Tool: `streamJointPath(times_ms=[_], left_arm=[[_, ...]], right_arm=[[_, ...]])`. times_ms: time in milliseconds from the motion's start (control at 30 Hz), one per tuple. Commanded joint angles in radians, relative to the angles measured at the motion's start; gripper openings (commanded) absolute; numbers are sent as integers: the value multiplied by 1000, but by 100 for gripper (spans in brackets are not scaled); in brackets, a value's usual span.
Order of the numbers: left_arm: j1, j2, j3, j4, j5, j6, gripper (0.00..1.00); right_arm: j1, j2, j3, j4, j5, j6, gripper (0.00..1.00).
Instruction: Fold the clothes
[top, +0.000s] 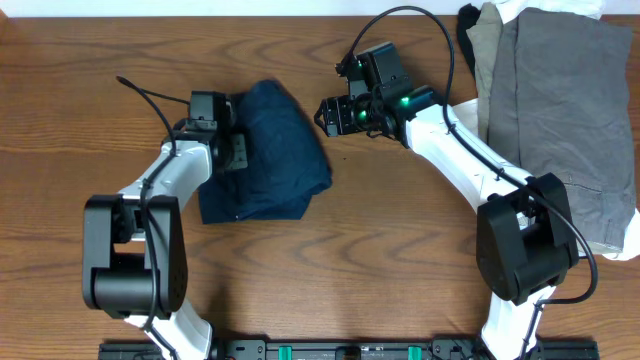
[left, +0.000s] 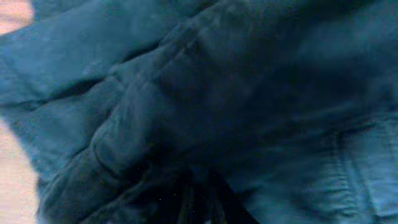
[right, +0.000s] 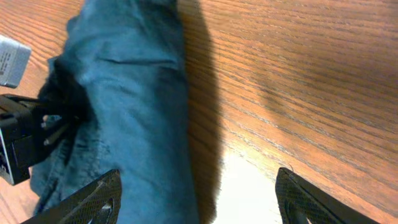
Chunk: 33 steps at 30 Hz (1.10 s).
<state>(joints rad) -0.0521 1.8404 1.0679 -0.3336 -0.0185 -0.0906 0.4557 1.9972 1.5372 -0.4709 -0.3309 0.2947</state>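
Fingers, right: your right gripper (top: 328, 115) has its two fingers (right: 102, 196) spread wide, with part of the navy garment and bare table (top: 380, 250) showing between them.
Fingers, left: your left gripper (top: 232, 150) is closed on a bunched fold at the left edge of the navy garment (top: 275, 150). Its own camera shows only crumpled blue cloth, with the fingers buried in it.
Navy garment: it lies crumpled on the wood, left of the table's centre, between your two grippers. A stitched seam and a pocket-like panel show in the left wrist view.
Right gripper position: it sits just beside the garment's right edge, raised over the wood.
Other clothes: grey garments (top: 560, 100) are stacked at the far right corner. A black garment (top: 467, 30) and white cloth (top: 625, 235) sit at the pile's edges, well apart from the navy one.
Writing: a pale sticker (right: 12, 59) on your left gripper carries print too small to read.
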Motion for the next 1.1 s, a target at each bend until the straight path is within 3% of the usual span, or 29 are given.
streamJointPath(times_ms=[0, 133, 333, 833, 1067], left_arm=[[3, 3, -11, -30, -246, 23, 13], [3, -5, -11, -53, -329, 23, 14], [0, -63, -3, -67, -331, 6, 15], [1, -425, 3, -159, -331, -64, 17], [1, -432, 3, -159, -330, -64, 17]], right_arm=[[3, -5, 20, -2, 21, -19, 77], [3, -5, 20, -3, 33, -19, 77], [4, -5, 20, -5, 35, -15, 79], [103, 148, 20, 183, -137, 119, 88], [168, 217, 20, 209, -224, 167, 83]])
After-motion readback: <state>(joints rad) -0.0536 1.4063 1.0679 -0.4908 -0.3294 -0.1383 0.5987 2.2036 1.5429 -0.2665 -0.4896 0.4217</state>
